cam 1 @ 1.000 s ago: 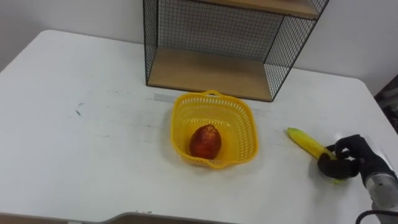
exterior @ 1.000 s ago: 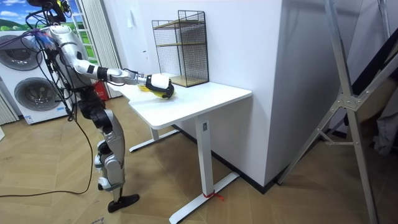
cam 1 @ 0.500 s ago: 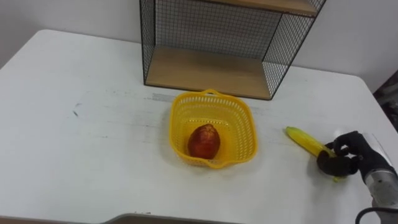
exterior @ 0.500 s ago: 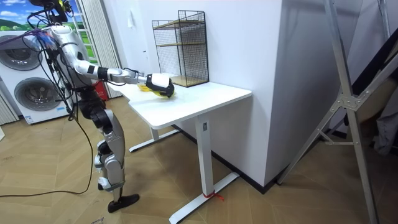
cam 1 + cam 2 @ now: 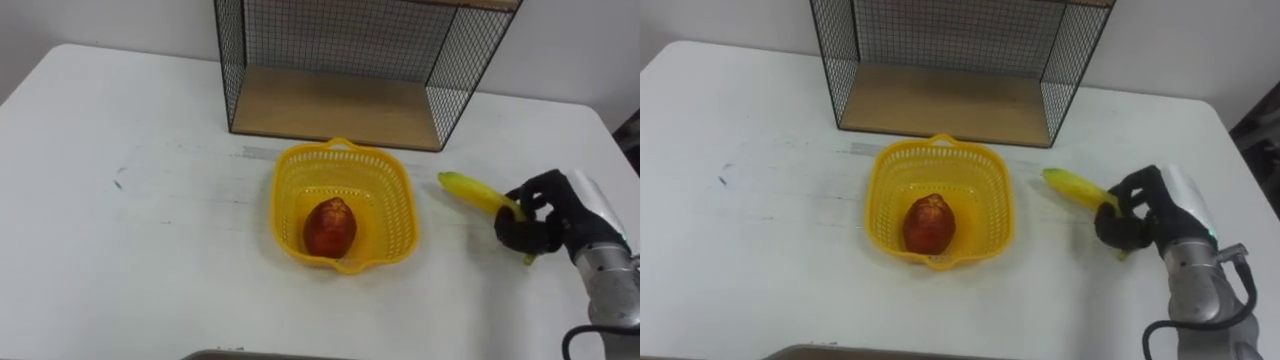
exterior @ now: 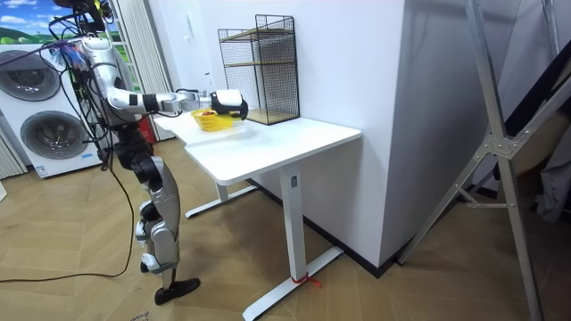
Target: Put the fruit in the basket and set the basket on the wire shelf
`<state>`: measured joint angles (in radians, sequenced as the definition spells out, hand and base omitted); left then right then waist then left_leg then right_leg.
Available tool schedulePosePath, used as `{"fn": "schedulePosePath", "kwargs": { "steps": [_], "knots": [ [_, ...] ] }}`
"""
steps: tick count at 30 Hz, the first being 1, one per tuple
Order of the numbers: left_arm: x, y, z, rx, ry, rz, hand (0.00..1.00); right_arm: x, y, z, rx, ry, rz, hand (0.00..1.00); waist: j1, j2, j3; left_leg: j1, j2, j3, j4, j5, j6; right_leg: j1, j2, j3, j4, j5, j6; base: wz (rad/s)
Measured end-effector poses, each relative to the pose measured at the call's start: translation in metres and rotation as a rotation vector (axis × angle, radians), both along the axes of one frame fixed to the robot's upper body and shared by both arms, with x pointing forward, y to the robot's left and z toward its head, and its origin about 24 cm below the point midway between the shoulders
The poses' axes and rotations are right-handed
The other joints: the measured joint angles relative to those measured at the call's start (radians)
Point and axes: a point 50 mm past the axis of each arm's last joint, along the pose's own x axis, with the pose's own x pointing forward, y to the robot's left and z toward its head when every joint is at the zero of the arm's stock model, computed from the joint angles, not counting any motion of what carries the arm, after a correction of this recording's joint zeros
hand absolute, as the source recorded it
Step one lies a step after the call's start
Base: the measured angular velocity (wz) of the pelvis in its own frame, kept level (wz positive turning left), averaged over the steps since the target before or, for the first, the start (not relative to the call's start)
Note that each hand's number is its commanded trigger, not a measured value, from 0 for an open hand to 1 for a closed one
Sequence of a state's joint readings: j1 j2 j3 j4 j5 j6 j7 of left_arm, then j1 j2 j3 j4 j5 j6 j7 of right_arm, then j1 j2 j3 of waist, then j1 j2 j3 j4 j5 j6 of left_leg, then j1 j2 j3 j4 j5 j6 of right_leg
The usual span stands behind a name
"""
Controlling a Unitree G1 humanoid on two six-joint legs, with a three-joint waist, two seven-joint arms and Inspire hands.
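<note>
Clasping banana (image 5: 468,190), right hand (image 5: 545,215); room view shows it above table (image 6: 294,138).

White bench (image 6: 294,143) on white legs, set against a white wall (image 6: 357,62), wood-plank floor (image 6: 71,303), two washing machines (image 6: 49,135) noted at the room view's left, grey metal frame (image 6: 500,134) at its right
</note>
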<state>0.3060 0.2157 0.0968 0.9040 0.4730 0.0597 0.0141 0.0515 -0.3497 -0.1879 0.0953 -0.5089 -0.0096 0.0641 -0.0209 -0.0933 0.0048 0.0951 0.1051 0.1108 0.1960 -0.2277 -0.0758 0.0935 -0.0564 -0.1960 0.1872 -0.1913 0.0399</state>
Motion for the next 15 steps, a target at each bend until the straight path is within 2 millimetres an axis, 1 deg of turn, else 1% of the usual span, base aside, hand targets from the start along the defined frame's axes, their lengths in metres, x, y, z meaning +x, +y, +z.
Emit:
{"fn": "schedulePosePath", "kwargs": {
  "steps": [4, 8, 10, 12, 13, 15],
  "knots": [
    [0.001, -0.004, -0.001, -0.008, -0.005, 0.003, 0.0, 0.002, 0.008, 0.017, -0.018, -0.1, 0.026, 1.0, 0.001, 0.002, -0.0003, 0.001, 0.0, -0.004, 0.0, 0.0, 0.0, 0.003, 0.0, -0.003, 0.0, 0.0, 0.0, 0.02],
    [-0.001, -0.01, -0.003, -0.025, -0.003, 0.016, 0.0, 0.002, 0.01, 0.024, -0.023, -0.146, 0.026, 1.0, 0.003, 0.005, -0.0012, 0.001, 0.0, -0.002, 0.001, 0.0, 0.0, 0.004, 0.0, -0.002, 0.001, 0.0, 0.0, 0.0],
    [-0.001, -0.014, -0.005, -0.038, -0.003, 0.02, 0.0, 0.002, 0.012, 0.03, -0.026, -0.175, 0.029, 1.0, 0.003, 0.013, -0.0077, 0.003, 0.0, -0.002, 0.002, 0.0, 0.0, 0.006, 0.0, -0.001, 0.001, 0.0, 0.0, 0.0],
    [-0.004, -0.016, -0.006, -0.045, 0.006, 0.024, 0.0, 0.002, 0.014, 0.035, 0.0, -0.206, 0.036, 1.0, 0.002, 0.02, -0.0108, 0.005, 0.0, -0.001, 0.001, 0.0, 0.0, 0.01, 0.0, -0.002, 0.002, 0.0, 0.0, 0.0],
    [-0.004, -0.016, -0.007, -0.046, 0.015, 0.026, 0.0, 0.003, 0.016, 0.039, 0.019, -0.227, 0.04, 1.0, 0.002, 0.024, -0.0117, 0.006, 0.0, -0.001, 0.001, 0.0, 0.0, 0.012, 0.0, -0.002, 0.002, 0.0, 0.0, 0.0],
    [-0.006, -0.016, -0.007, -0.047, 0.018, 0.027, 0.0, 0.003, 0.017, 0.042, 0.044, -0.248, 0.045, 1.0, 0.002, 0.024, -0.0103, 0.012, 0.0, -0.001, 0.001, 0.0, 0.0, 0.016, 0.0, -0.002, 0.002, 0.0, 0.0, 0.0]
  ]
}}
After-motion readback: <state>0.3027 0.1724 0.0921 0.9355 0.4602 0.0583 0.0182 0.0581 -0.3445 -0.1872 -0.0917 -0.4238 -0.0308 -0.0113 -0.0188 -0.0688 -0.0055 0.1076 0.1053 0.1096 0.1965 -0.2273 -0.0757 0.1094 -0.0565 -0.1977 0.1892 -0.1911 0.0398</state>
